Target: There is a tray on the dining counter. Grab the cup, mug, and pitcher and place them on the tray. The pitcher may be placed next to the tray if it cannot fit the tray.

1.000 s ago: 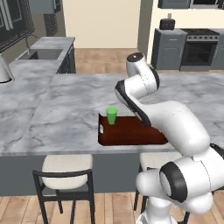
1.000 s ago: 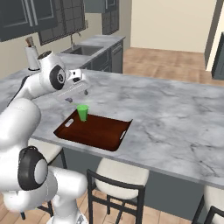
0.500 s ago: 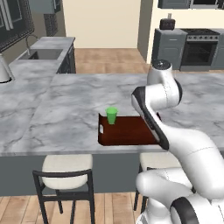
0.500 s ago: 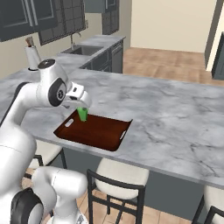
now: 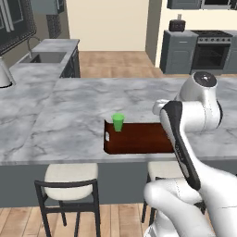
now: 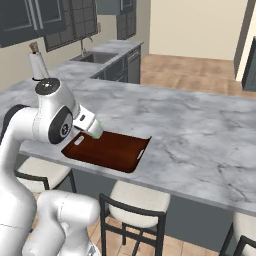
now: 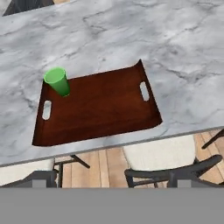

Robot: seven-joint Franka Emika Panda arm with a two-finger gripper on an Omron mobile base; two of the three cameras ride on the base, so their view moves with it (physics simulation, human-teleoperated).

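A green cup (image 7: 57, 81) stands upright in the upper-left corner of the reddish-brown tray (image 7: 100, 109), mid-frame on the marble dining counter (image 7: 131, 35). The claw's state cannot be told. Mug and pitcher remain — best set them on the tray's bare right side, well apart from the cup.

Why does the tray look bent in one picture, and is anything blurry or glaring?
In the hand view the tray bows outward with curved edges, the tray's own shape, while the green cup stays sharp. In the left base view the tray looks straight-sided, lit softly and evenly. In the right base view the dining counter shows no glare; the picture is slightly soft throughout.
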